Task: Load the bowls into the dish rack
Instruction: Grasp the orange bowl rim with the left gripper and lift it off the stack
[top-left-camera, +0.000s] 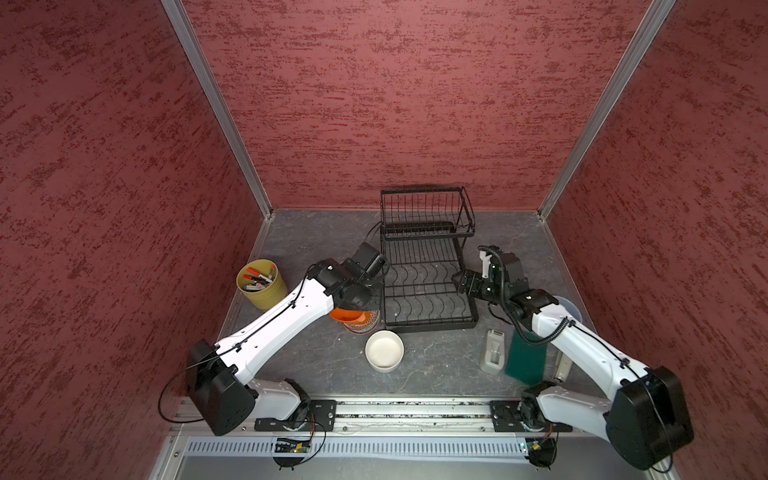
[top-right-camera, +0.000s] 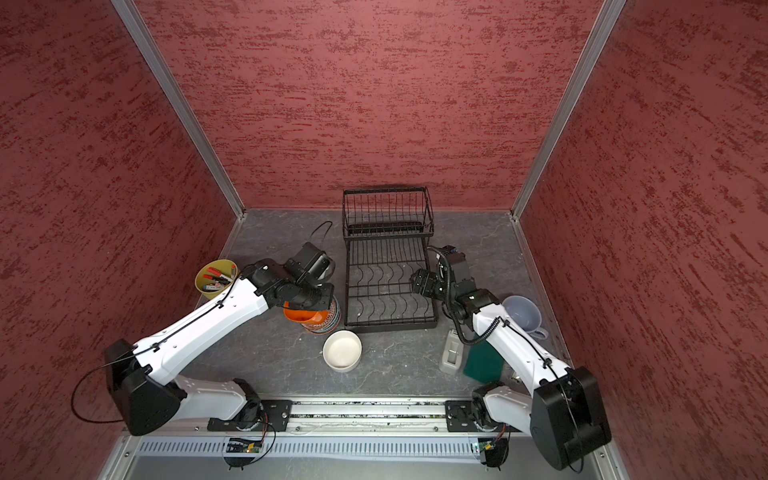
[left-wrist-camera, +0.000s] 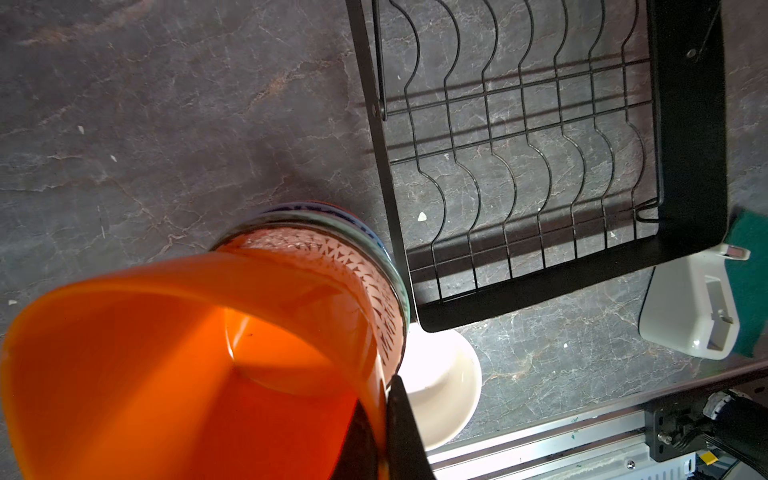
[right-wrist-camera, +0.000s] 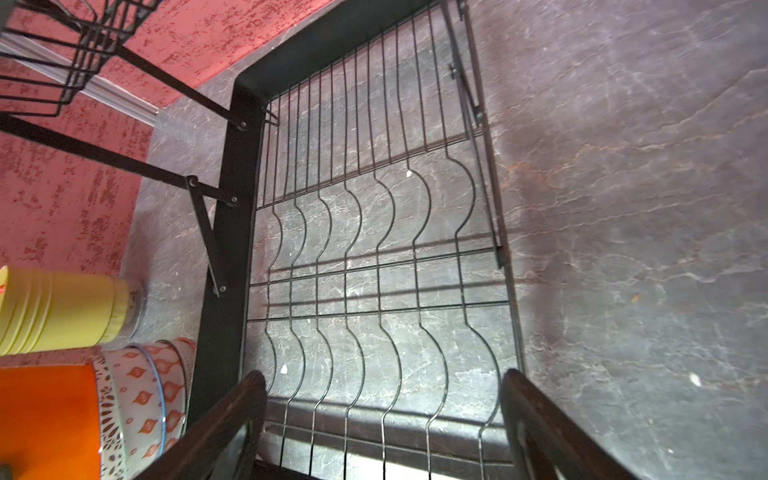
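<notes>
An orange bowl (top-left-camera: 347, 316) (top-right-camera: 305, 318) sits tilted on top of a stack of patterned bowls (top-left-camera: 368, 328) (top-right-camera: 330, 322), left of the dish rack's near corner. My left gripper (left-wrist-camera: 384, 390) is shut on the orange bowl (left-wrist-camera: 166, 353), with one finger inside its wall and one outside. In both top views that gripper is hidden under its own wrist. A plain white bowl (top-left-camera: 384, 350) (top-right-camera: 341, 350) stands on the table in front of the stack. The black wire dish rack (top-left-camera: 428, 286) (top-right-camera: 388, 286) holds nothing. My right gripper (right-wrist-camera: 382, 382) (top-left-camera: 459, 284) hangs open over the rack's base at its right side.
A yellow-green cup of markers (top-left-camera: 262, 284) (top-right-camera: 216, 279) stands at the left wall. Right of the rack are a grey-white holder (top-left-camera: 492, 351), a green sponge (top-left-camera: 525, 357) and a blue-grey mug (top-right-camera: 521, 313), partly under my right arm. Red walls close three sides.
</notes>
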